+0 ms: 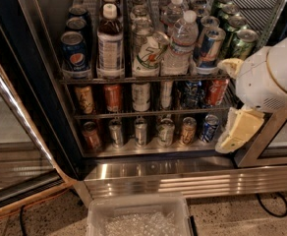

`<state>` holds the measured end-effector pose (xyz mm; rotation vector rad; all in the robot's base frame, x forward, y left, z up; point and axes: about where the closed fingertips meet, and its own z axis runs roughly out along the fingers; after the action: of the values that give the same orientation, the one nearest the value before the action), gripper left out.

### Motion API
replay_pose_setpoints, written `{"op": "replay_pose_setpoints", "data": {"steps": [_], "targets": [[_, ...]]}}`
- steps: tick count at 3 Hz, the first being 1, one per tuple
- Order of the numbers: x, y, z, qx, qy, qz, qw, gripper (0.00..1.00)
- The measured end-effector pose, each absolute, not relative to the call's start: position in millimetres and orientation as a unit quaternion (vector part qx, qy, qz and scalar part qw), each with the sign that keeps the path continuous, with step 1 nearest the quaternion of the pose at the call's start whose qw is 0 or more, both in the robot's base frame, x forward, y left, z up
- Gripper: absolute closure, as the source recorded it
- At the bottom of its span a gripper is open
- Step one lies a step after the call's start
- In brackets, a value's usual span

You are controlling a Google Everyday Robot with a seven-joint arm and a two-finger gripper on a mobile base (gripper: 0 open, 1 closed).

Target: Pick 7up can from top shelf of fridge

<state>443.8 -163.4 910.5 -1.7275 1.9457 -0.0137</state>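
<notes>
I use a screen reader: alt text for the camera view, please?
A 7up can sits at the front of the top shelf of the open fridge, among bottles and cans. The gripper hangs at the right, beside the lower shelves.

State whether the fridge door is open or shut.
Open: glass door swung aside at left. Gripper hangs at the right of the fridge.

Can: white-and-silver 7up can (146,56) with a large green "7", at the front of a middle lane, tilted with its top to the right.
Shelf: silver wire-rack top shelf (115,79); the can sits just behind its metal front rail.
Fridge: stainless-steel-framed drinks fridge (158,177).
Gripper: cream gripper (237,131), at the fridge's right edge beside the lower shelves, well apart from the can.
</notes>
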Motion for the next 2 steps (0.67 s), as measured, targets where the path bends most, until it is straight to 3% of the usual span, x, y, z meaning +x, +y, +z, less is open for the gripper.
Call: {"op": "replay_pose_setpoints", "data": {"steps": [2], "targets": [[464,-147,887,-0.552,0.751,0.038,0.360,0.00]]}}
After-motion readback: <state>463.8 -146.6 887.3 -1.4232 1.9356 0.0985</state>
